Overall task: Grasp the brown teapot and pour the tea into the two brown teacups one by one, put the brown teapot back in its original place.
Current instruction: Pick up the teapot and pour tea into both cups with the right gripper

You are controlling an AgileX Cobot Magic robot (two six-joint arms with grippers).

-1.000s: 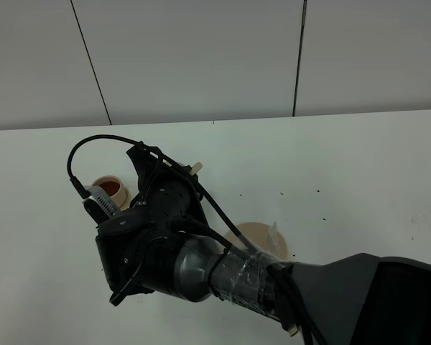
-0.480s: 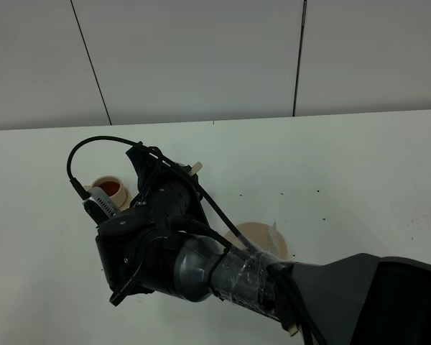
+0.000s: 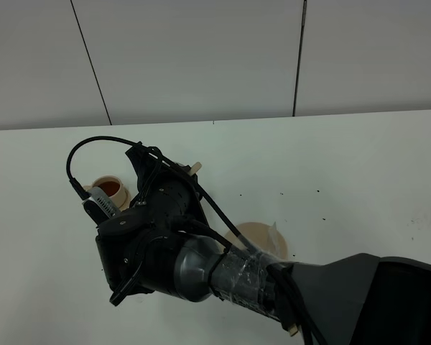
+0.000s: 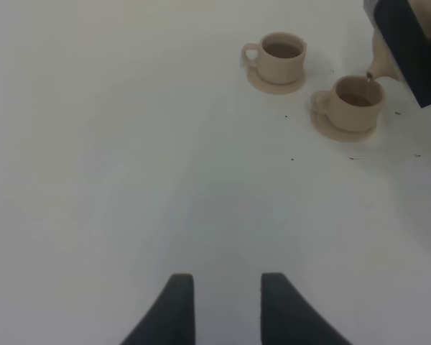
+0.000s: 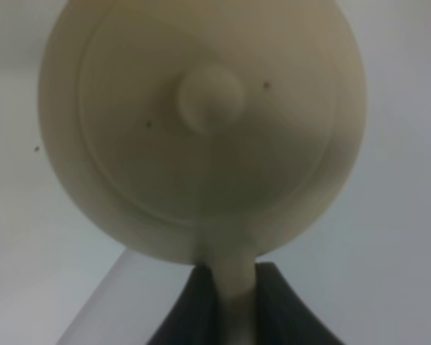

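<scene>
The brown teapot [image 5: 201,129] fills the right wrist view from above, lid knob in the middle. My right gripper [image 5: 233,302] is shut on its loop handle. In the left wrist view the teapot's spout [image 4: 379,65] hangs tilted just over the rim of one brown teacup [image 4: 355,103]. The other teacup [image 4: 280,59] stands beside it. Each cup sits on its small saucer with dark tea inside. My left gripper [image 4: 228,305] is open over bare table, well short of the cups. The original place, a wide tan saucer [image 3: 257,237], lies bare and partly behind the right arm [image 3: 172,244].
In the exterior high view the dark right arm reaches across to the left and hides the teapot and one cup; only one teacup [image 3: 113,188] shows beside it. The white table [image 3: 359,165] runs back to a grey panelled wall.
</scene>
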